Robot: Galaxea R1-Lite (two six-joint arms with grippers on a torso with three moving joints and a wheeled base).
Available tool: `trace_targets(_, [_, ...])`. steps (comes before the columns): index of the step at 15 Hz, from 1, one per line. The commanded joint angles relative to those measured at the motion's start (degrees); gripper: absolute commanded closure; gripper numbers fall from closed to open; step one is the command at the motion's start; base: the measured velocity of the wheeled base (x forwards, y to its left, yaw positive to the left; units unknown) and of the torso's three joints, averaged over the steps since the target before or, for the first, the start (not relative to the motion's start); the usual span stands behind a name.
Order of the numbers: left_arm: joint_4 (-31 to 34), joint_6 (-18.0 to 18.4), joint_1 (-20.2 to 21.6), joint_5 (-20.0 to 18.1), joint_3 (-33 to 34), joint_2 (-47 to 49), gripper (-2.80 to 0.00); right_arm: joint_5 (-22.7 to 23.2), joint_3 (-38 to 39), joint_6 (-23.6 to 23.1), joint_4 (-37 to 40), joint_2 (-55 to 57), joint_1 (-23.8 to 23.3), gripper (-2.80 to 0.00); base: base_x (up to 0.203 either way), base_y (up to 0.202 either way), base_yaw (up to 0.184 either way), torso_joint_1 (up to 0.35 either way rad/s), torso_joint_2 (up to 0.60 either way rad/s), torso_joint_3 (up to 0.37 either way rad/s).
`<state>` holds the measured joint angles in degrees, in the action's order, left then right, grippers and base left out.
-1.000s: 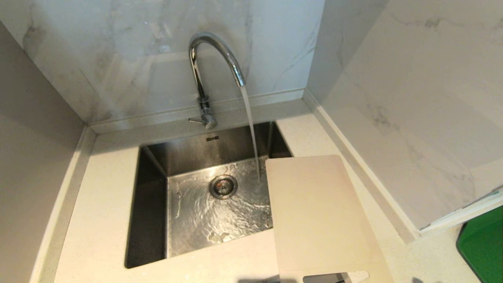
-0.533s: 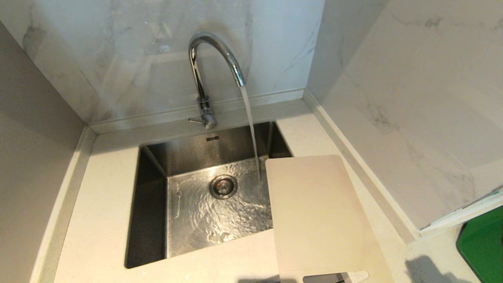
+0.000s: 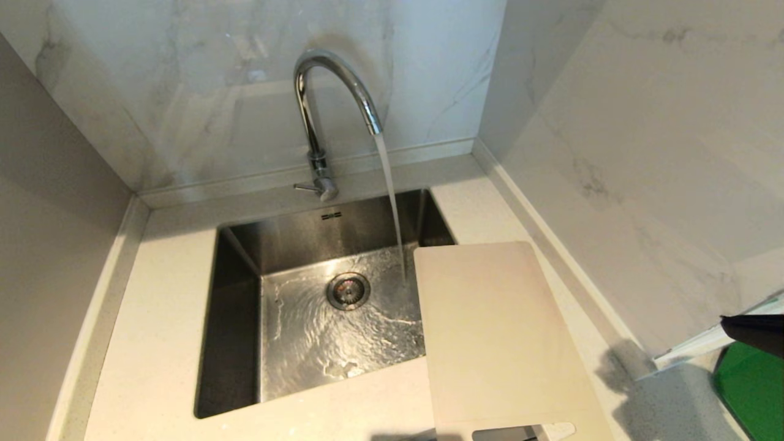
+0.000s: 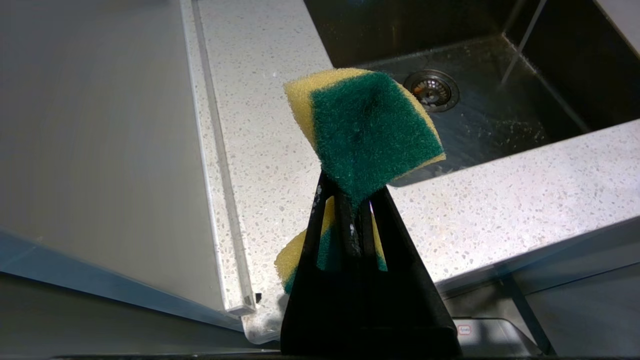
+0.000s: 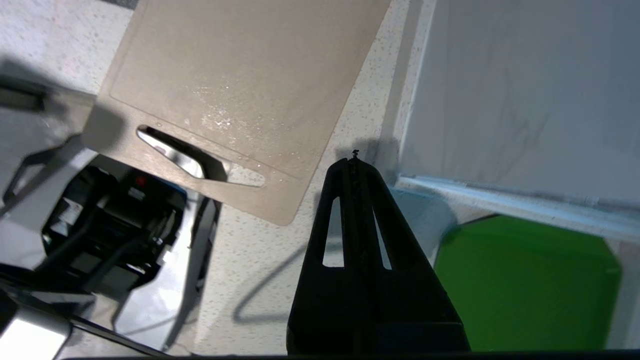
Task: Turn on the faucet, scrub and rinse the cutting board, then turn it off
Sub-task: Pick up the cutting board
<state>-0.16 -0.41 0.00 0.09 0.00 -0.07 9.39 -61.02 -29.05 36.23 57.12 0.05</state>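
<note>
Here, the right gripper hung above the speckled countertop, its two black fingers pressed together with nothing between them, tips pointing toward the corner where the marble side wall met the counter. In the head view only a dark sliver of it showed at the right edge, over the bright green board. The left gripper sat low in front of the counter edge, clamped tight on a yellow-and-green scouring sponge, whose green face bulged out above the fingertips.

The cutting board lay flat on the counter just right of the steel sink, one long edge overhanging the basin and its slot handle at the near end, jutting past the counter's front edge. The faucet stood behind the sink, water falling from its spout into the basin close beside the board's far corner. Its lever pointed to the left.
</note>
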Motion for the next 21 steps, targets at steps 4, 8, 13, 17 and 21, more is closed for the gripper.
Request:
trace_targets(4, [0.0,0.0,0.0,0.0,0.0,0.0,0.00,-1.7,-13.7,-7.8,13.8,12.1,1.9,0.00,0.000,0.000,0.000,0.000,0.00,0.000])
trace_targets(8, [0.0,0.0,0.0,0.0,0.0,0.0,0.00,-9.6,-18.8,-12.4,19.0,20.4,8.5,0.00,0.000,0.000,0.000,0.000,0.00,0.000])
trace_targets(13, [0.0,0.0,0.0,0.0,0.0,0.0,0.00,-20.6,-21.0,-15.3,24.2,27.1,17.4,0.00,0.000,0.000,0.000,0.000,0.00,0.000])
trace_targets(17, [0.0,0.0,0.0,0.0,0.0,0.0,0.00,-26.4,-22.5,-22.1,24.7,31.0,19.8,0.00,0.000,0.000,0.000,0.000,0.00,0.000])
trace_targets(21, [0.0,0.0,0.1,0.0,0.0,0.0,0.00,-26.4,-22.9,-22.2,24.7,33.3,24.8,0.00,0.000,0.000,0.000,0.000,0.00,0.000])
